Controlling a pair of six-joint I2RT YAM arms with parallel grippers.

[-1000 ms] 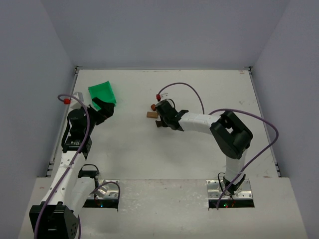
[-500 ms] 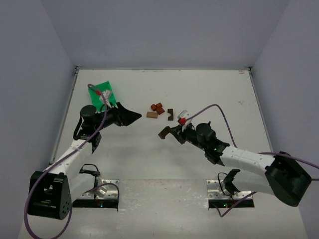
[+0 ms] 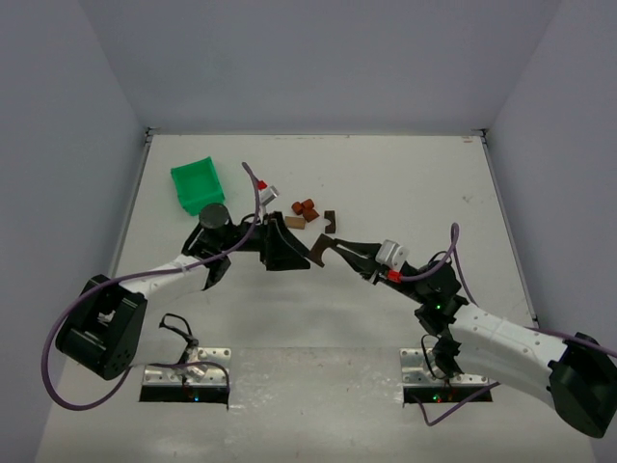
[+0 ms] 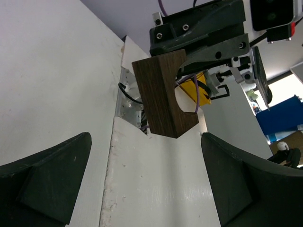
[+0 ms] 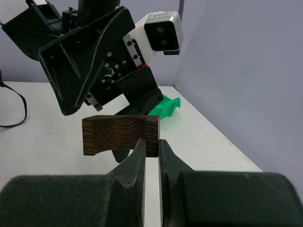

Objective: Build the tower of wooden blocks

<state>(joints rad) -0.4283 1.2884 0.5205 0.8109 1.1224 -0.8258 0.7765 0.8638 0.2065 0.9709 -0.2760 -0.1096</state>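
Observation:
My right gripper point(image 3: 330, 251) is shut on a dark brown arched block point(image 3: 319, 251) and holds it above the table in the middle. In the right wrist view the block point(image 5: 120, 135) is pinched by one end between the fingers point(image 5: 150, 147). My left gripper point(image 3: 292, 247) is open and empty, facing the block from the left, close to it. In the left wrist view the block point(image 4: 163, 94) hangs beyond the open fingers point(image 4: 146, 144). Reddish-orange pieces point(image 3: 305, 206), a tan block point(image 3: 294, 222) and a dark notched piece point(image 3: 330, 221) lie on the table behind.
A green plastic bin point(image 3: 198, 181) stands at the back left; it also shows in the right wrist view point(image 5: 166, 105). The left arm's camera housing point(image 5: 158, 32) and body fill the space just beyond the held block.
My left gripper has swung right from near the bin to the table's middle, facing the right gripper. My right gripper has pulled up and away from the block pile, holding the dark block.

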